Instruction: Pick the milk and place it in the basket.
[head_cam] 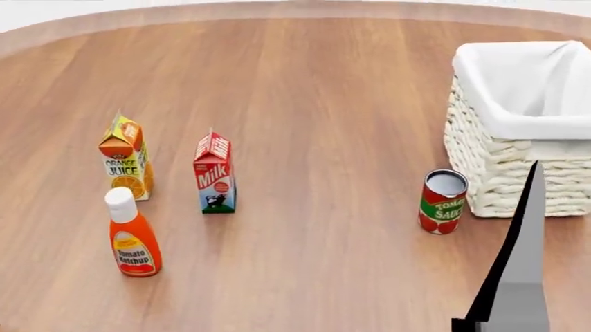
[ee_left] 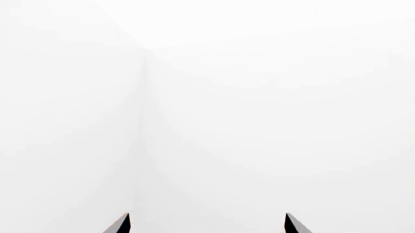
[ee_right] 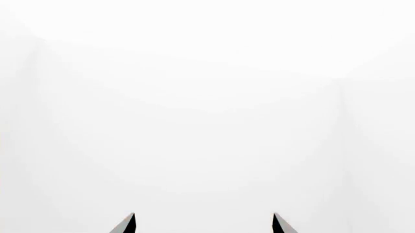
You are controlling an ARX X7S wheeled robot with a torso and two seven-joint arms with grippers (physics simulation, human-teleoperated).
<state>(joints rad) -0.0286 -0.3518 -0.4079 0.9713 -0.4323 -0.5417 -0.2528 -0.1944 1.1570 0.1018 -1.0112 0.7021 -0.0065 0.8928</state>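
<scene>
The milk [head_cam: 214, 174] is a small carton with a red top and a black cow, standing upright left of the middle of the wooden table. The basket [head_cam: 517, 162], woven and cream with white cloth lining, stands at the right edge of the head view. One dark finger [head_cam: 519, 270] of my right arm rises at the lower right, in front of the basket and far from the milk. My left gripper [ee_left: 207, 224] and right gripper [ee_right: 204, 224] both face blank white, each with its tips wide apart and nothing between them. The left arm is out of the head view.
An orange juice carton [head_cam: 126, 158] stands left of the milk. A tomato ketchup bottle [head_cam: 133, 235] stands in front of the juice. A tomato sauce can [head_cam: 442, 202] sits just left of the basket. The round wooden table [head_cam: 323, 90] ends at a curved far edge.
</scene>
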